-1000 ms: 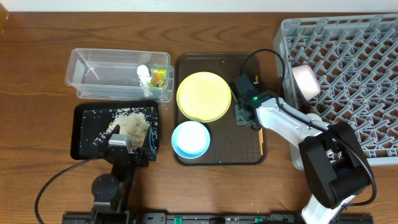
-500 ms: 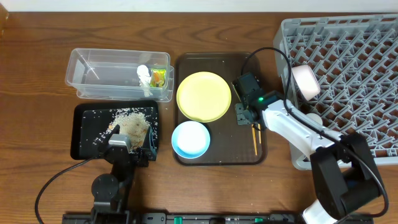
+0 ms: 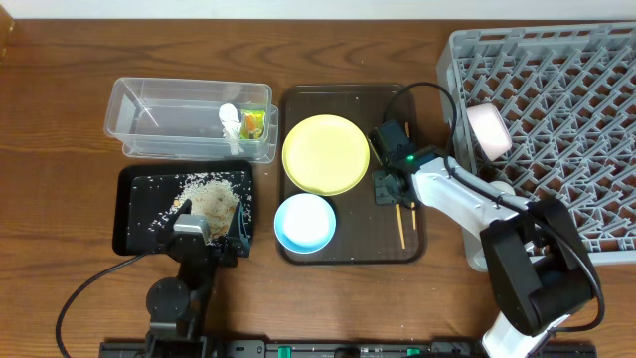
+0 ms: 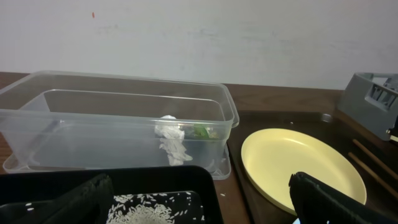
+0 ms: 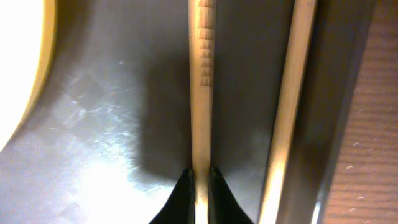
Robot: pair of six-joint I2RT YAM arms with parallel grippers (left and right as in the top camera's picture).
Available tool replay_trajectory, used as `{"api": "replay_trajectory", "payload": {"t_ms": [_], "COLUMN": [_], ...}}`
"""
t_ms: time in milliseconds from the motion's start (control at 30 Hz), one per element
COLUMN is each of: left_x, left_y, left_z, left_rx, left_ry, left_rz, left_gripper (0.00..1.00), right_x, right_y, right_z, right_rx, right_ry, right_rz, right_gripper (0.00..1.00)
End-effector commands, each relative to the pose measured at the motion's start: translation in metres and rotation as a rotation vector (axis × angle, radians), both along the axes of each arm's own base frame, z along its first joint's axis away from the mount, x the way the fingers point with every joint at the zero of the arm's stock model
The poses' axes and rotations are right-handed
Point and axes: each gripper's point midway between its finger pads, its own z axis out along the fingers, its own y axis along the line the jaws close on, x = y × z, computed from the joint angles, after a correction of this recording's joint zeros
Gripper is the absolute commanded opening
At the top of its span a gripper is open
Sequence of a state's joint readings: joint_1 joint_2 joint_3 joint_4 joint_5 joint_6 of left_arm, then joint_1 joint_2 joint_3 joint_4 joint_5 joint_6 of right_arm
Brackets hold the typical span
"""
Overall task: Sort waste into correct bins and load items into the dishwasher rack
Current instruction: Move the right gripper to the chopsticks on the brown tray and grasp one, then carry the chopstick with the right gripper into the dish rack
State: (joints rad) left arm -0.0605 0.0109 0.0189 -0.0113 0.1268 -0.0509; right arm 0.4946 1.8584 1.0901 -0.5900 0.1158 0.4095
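My right claw (image 5: 199, 179) is clenched on one chopstick (image 5: 200, 93) within the brown tray (image 3: 358, 234), just right of the yellow plate (image 3: 326, 153), with the second chopstick (image 5: 292, 93) alongside. Left of the plate, my left claw (image 3: 211, 231) hangs released over the black tray (image 3: 134, 214).

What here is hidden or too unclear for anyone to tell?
Overhead: the rack runs off the right edge.
Overhead: the right gripper covers its own jaws and the upper part of the chopsticks.
Right wrist: the chopsticks' ends run off the top edge; the plate is just a blurred sliver at left.
Left wrist: the wrapper shows only a small green bit beside the scrap, too small to read.
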Motion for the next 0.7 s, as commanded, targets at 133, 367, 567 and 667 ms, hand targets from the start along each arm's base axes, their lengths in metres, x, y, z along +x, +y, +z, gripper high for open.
{"api": "replay_trajectory", "payload": {"t_ms": [133,367,567,667], "left_x": [0.0,0.0,0.0,0.0], "left_y": [0.001,0.001,0.001,0.001], "left_z": [-0.008,-0.008,-0.008,-0.008], "left_rx": [0.01,0.01,0.01,0.01], "left_ry": [0.017,0.017,0.017,0.017], "left_rz": [0.003,0.003,0.003,0.003], "left_gripper": [0.93,0.93,0.93,0.93], "right_x": [-0.001,0.024,0.04,0.043], "right_y": [0.011,-0.04,-0.106,-0.155], "right_z": [0.039,0.147,0.208,0.215], "right_rx": [0.152,0.216,0.124,0.019], "right_ry": [-0.018,-0.308,-0.542,-0.578], "right_rz": [0.003,-0.008,-0.031,-0.158], "right_gripper": [0.01,0.01,0.01,0.01]}}
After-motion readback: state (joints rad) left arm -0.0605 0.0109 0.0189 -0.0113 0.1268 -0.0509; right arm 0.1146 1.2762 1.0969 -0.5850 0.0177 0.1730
